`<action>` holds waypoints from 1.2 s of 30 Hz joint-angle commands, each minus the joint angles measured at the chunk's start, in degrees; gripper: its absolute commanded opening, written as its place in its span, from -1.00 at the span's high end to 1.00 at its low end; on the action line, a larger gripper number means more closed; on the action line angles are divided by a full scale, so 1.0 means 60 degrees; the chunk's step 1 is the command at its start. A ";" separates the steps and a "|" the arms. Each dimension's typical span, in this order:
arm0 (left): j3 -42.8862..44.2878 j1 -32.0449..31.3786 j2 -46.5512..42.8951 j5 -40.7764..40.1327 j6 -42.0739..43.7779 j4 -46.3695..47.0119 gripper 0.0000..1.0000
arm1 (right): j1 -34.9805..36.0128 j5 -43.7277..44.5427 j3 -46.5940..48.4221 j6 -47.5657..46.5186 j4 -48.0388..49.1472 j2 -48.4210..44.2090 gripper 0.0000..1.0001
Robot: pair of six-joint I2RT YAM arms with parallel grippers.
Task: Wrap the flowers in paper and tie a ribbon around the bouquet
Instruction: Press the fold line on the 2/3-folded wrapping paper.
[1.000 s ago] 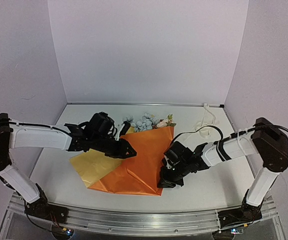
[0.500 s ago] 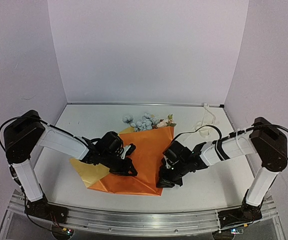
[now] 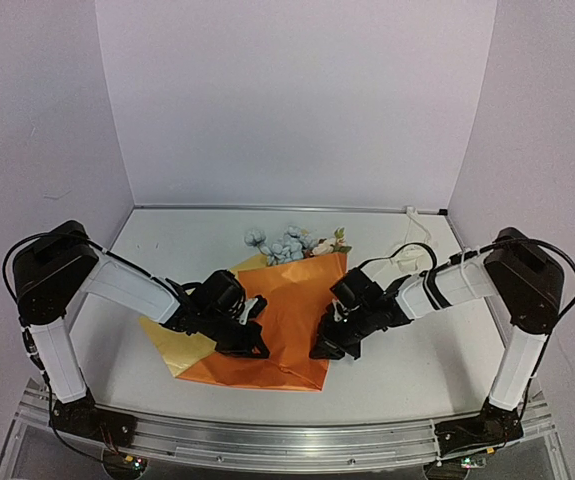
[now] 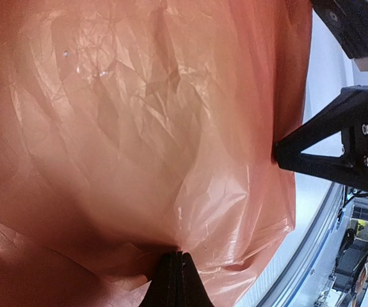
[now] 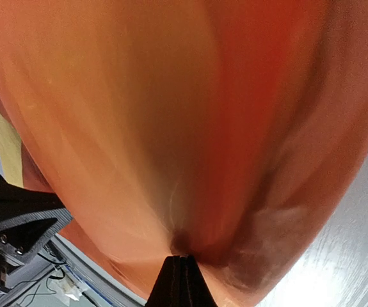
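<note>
The orange paper lies folded mid-table, its yellow face showing at the left. Pale blue, white and pink flowers poke out past its far edge, with their stems hidden under it. My left gripper is shut on a fold of the paper near its front middle; its jaws meet with the film pinched between them. My right gripper is shut on the paper's right edge, with the sheet bunched at the jaws. The cream ribbon lies curled at the back right.
The table's metal front rail runs close below the paper's near corner. Purple walls close in the back and both sides. The two grippers are a short way apart, and my right fingers show in the left wrist view.
My left arm came down from the paper's upper left to its front middle and shut on a fold. The right gripper, still shut, shifted slightly back with the paper's edge.
</note>
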 commanded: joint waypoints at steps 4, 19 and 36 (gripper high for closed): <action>0.0054 0.0189 0.0509 -0.0694 0.0178 -0.1080 1.00 | -0.1176 -0.0672 0.0033 0.0831 0.1414 0.0760 1.00; 0.0199 0.0388 0.0309 -0.0874 0.0450 -0.1651 1.00 | -0.3566 -0.1691 0.1573 0.1530 0.1886 0.2125 1.00; 0.0514 0.0432 0.0165 -0.1024 0.0661 -0.2243 1.00 | -0.5269 -0.1469 0.4593 0.2752 0.1733 0.3891 1.00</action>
